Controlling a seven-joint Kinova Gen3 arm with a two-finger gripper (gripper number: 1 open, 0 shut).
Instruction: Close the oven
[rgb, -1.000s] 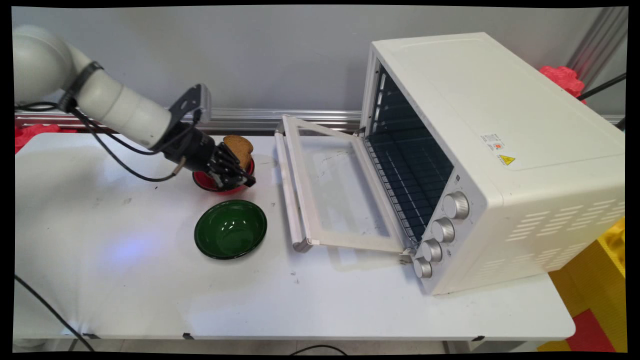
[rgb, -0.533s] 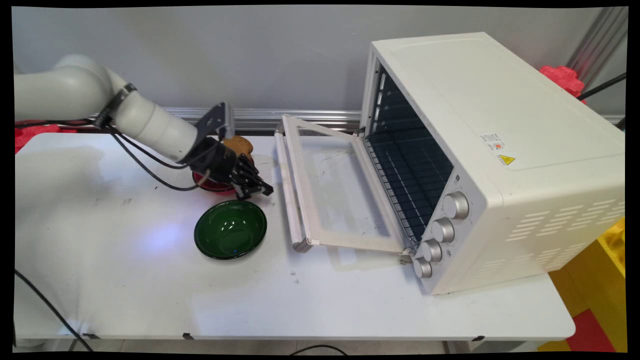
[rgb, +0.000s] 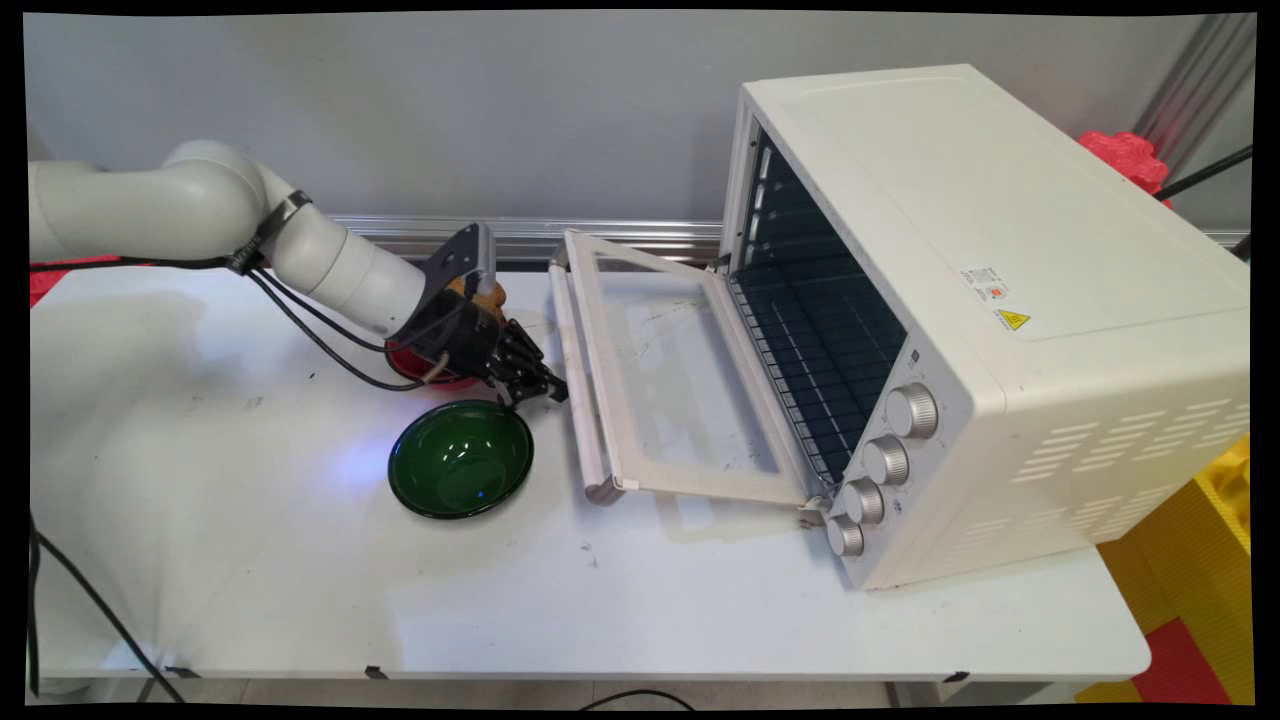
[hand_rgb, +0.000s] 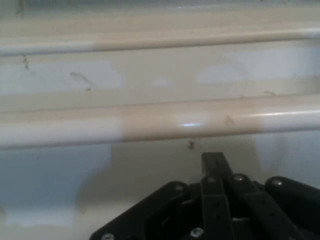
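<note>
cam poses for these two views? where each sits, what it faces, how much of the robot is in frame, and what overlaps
Main view: fixed above the table's near side, looking down across it to the wall; shows the toaster oven with its door folded down, a green bowl, a red bowl, and the white arm reaching in from the left with the gripper low.
Hand view: on the hand, looking along the gripper at the door handle close ahead; only black linkage and fingers show.
Shared: the gripper, the door handle, the table.

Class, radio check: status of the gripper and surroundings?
Gripper shut, empty, low beside oven door handle. Green bowl just below it. Bread in red bowl behind.
</note>
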